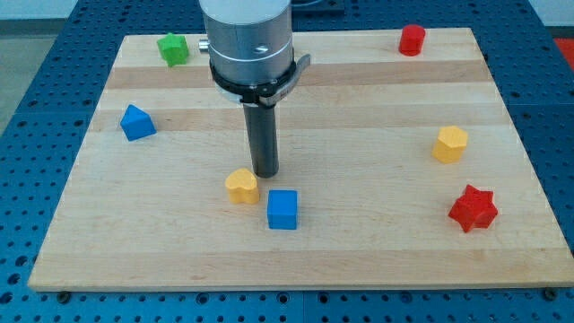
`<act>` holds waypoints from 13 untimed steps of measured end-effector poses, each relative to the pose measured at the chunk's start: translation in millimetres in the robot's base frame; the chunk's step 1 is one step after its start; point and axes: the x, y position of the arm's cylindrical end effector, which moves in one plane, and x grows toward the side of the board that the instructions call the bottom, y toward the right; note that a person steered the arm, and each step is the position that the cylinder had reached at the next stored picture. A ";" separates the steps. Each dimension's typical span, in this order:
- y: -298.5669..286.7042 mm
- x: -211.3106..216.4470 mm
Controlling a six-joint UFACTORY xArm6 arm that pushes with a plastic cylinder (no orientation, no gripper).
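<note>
My tip (265,172) rests on the wooden board (359,260) near its middle, under the grey arm body (251,45). Nearest to it is a yellow heart-shaped block (241,186), just to the lower left with a small gap. A blue cube (282,209) lies a little below the tip, slightly to the right. Neither block touches the tip.
A blue wedge-like block (136,123) sits at the view's left and a green block (173,48) at the top left. A red cylinder (412,39) stands top right, a yellow hexagonal block (450,144) at right, and a red star (473,208) lower right.
</note>
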 end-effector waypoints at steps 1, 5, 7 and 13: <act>-5.4 10.9; -57.1 68.3; -67.6 75.1; -58.3 132.6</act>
